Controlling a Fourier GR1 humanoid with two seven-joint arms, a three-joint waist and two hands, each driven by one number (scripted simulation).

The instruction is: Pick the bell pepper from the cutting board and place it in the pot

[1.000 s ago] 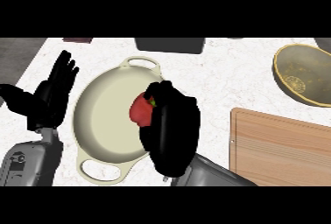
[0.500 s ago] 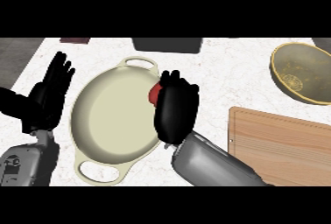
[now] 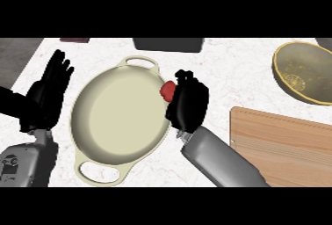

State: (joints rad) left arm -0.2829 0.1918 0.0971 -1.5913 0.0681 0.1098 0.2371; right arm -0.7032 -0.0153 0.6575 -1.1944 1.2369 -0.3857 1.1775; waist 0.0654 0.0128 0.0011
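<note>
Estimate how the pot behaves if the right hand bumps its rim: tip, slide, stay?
Probably stays: the pot is wide, shallow and sits flat on the counter, so tipping looks unlikely. It may slide a little, since the counter looks smooth. The right hand, holding the bell pepper, is at its right rim.

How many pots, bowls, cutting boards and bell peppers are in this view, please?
pot: 1
bowl: 1
cutting board: 1
bell pepper: 1
Total: 4
</note>
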